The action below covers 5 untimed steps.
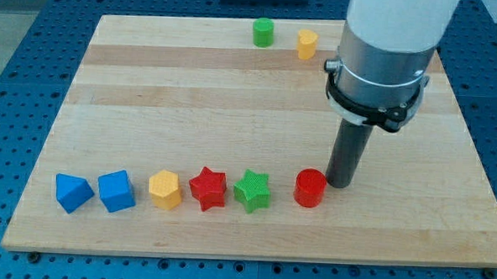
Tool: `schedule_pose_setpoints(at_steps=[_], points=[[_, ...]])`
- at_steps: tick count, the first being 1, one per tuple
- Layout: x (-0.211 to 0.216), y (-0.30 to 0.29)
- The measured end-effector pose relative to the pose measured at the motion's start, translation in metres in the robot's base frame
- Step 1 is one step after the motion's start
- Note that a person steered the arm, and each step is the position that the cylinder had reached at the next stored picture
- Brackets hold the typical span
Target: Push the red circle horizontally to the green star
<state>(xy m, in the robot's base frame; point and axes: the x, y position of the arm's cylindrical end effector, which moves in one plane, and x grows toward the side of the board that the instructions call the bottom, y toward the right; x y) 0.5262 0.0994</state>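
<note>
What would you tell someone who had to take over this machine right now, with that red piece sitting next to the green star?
My tip is down on the board, right beside the red circle on the view's right; whether they touch cannot be told.
The green star sits to the view's left of the red circle, with a small gap between them, in the row near the view's bottom.
Done: my tip is placed on the far side of the circle from the star.
Left: push the circle toward the view's left until it reaches the star, probably a short, straight slide.
</note>
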Motion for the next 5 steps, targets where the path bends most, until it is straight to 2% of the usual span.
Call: schedule_pose_setpoints(at_steps=[3,4,5], points=[[0.008,-0.016],[0.001,-0.008],[-0.036,-0.006]])
